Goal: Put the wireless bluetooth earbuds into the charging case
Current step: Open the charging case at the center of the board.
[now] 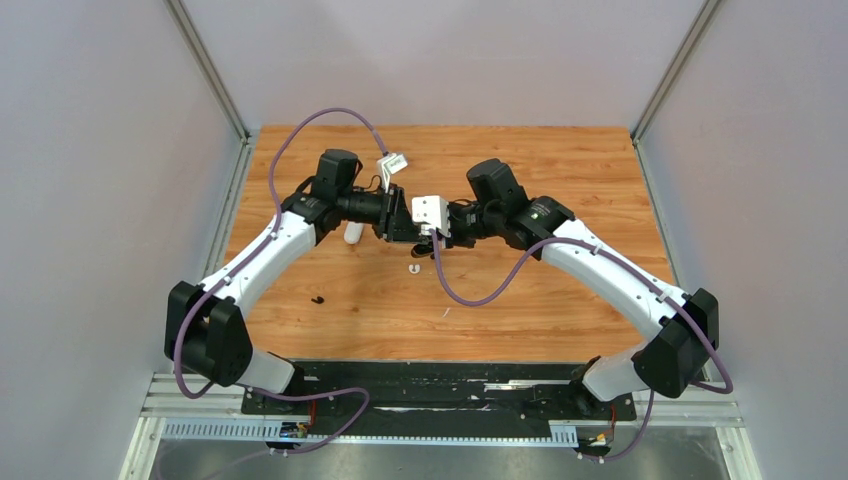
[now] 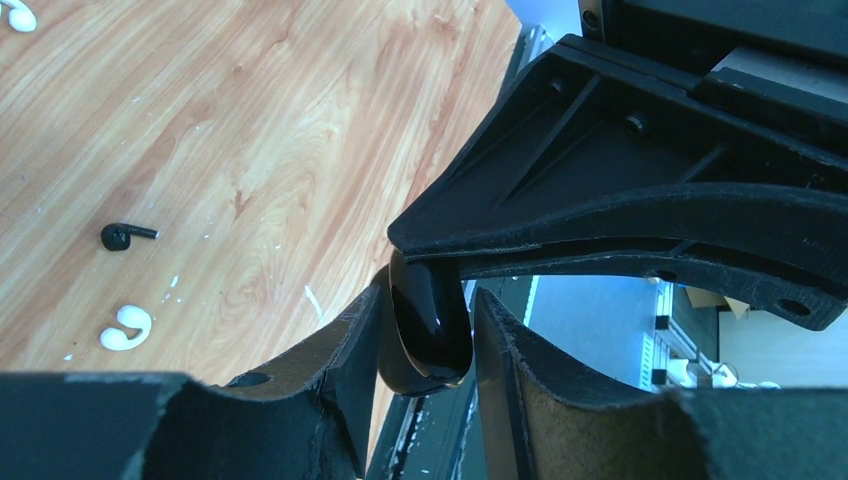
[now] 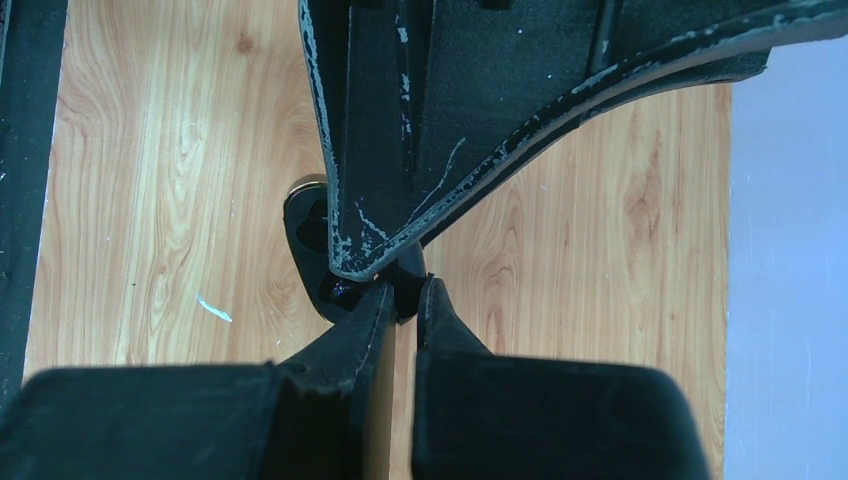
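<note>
Now, mid-task: left gripper (image 2: 430,305) stands part open around the black case (image 2: 432,345) over the table (image 1: 560,300); right gripper (image 3: 408,292) pinched shut against it — whether on a bud, we cannot tell. We judge work remains — black bud (image 1: 318,299) lies toward the near-left corner, white bud (image 1: 413,268) near the middle.

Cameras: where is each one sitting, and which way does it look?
Top external: high above and behind the arms, looking down on the wooden table; the left arm and right arm show whole.
Left wrist: on the left arm, looking along the left gripper, which stands part open around a glossy black case; the other arm's finger crosses above.
Right wrist: on the right arm, looking past the shut right gripper at the table; the left gripper fills the top.
Shared: both wrist views show the black case.
</note>
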`<action>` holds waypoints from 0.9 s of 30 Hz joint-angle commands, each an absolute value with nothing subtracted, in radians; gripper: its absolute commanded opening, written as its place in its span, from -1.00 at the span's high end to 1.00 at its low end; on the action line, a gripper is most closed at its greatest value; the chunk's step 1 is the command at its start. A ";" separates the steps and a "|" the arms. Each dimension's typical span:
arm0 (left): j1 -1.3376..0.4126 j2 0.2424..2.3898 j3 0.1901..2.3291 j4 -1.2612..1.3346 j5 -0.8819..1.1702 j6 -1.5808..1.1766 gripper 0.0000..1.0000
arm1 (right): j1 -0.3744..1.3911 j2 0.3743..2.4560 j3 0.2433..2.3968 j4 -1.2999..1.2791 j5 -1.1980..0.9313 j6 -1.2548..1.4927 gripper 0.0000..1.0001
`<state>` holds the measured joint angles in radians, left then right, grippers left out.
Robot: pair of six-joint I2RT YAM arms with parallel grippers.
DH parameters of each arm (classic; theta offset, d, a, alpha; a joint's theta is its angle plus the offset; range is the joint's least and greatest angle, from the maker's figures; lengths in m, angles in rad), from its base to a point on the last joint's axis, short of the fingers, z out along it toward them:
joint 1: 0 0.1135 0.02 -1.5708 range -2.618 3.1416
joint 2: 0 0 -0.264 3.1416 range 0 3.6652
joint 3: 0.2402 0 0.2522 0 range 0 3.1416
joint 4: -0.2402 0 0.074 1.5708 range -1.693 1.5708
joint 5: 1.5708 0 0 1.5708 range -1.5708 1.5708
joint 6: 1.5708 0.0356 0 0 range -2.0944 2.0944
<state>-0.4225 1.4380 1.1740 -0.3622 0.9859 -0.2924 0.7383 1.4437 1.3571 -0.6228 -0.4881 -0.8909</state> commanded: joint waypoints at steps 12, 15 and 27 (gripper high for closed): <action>-0.420 1.455 1.198 -0.308 1.055 -0.345 0.27 | 0.750 1.422 1.370 -0.577 -0.511 -0.902 1.00; -0.419 1.456 1.197 -0.303 1.066 -0.350 0.18 | 0.756 1.415 1.361 -0.577 -0.511 -0.911 1.00; -0.402 1.474 1.194 -0.288 1.115 -0.382 0.23 | 0.761 1.411 1.358 -0.577 -0.508 -0.922 1.00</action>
